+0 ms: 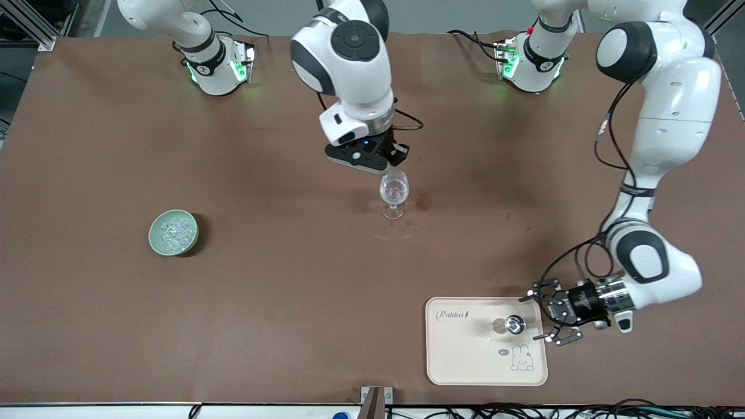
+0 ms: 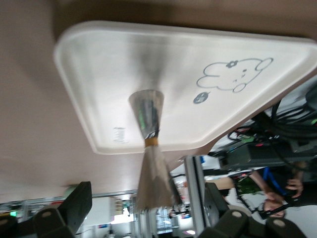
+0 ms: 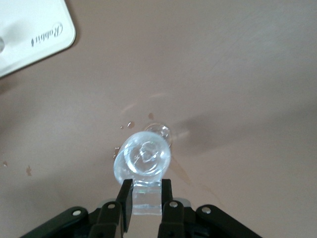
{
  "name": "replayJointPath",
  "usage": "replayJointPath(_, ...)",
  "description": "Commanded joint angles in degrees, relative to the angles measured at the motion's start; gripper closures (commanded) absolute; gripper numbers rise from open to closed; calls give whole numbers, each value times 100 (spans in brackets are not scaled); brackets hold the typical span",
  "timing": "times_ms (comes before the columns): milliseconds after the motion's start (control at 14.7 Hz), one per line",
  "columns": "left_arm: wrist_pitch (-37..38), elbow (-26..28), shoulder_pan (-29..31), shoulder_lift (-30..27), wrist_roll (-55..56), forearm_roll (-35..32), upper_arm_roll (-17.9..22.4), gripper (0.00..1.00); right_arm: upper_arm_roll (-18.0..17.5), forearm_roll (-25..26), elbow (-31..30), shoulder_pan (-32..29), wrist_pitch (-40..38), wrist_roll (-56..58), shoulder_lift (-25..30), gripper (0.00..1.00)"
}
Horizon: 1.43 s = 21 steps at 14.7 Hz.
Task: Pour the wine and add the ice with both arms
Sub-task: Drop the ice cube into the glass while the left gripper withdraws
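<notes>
Brown matte sheeting covers the long table point(image 1: 174, 326), faintly creased and marked with a few dark spots beside the stemmed glass point(image 1: 394, 192), which stands mid-table, clear and round-bowled on a thin stem. Over its rim hangs the right gripper point(image 1: 391, 167), and the right wrist view alone shows why: the two black fingers point(image 3: 125, 198) are clamped on a small clear block of ice point(image 3: 146, 196) right above the glass's open mouth, where more glinting chunks already lie. More ice point(image 1: 173, 233) fills the pale green bowl point(image 1: 156, 245), a smooth glazed round dish toward the right arm's end of the table. Nearer the front camera lies a cream tray point(image 1: 460, 366) with rounded corners, a printed rabbit and the word "Rabbit"; on it stands a small metal jigger, seen from above as a shiny ring. The left wrist view shows its side instead: an hourglass shape of bare shiny metal with a gold band. The left gripper point(image 1: 550, 317) sits level at the tray's edge, its jaws spread wide just short of the jigger and clear of it
</notes>
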<state>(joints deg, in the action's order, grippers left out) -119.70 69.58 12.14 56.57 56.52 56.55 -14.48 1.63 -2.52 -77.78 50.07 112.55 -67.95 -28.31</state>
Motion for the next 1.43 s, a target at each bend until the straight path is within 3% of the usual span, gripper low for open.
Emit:
replayJointPath(0,639,197,236,-469,-45,-852,-28,0,83,67,201,213,73,-175,-271,91)
replayJointPath(341,1851,170,236,-1304,-220,-2128,-37,0,92,199,184,178,319,-123,-420,91)
replayJointPath(682,2582,170,131,-2157,-1036,-3455,-107,0,92,445,166,204,549,-131,-632,90)
replayJointPath(886,3047,179,140,-2606,-1782,-4465,-396,0,92,472,157,240,540,-140,-632,89)
replayJointPath(1023,3136,188,131,-2957,-2092,-5177,-695,0,83,454,157,248,540,-157,-632,83)
replayJointPath(1091,3171,196,157,-3098,-2206,-5459,-870,0,83,437,157,248,531,-140,-632,67)
replayJointPath(1159,3163,240,140,-3325,-2390,-5749,-977,0,83,445,157,248,531,-149,-632,31)
replayJointPath(1227,3189,258,96,-3441,-2609,-6091,-1056,0,83,463,157,257,531,-184,-632,5)
replayJointPath(1364,3303,241,122,-3590,-2734,-6288,-1240,0,83,463,157,266,514,-175,-632,0)
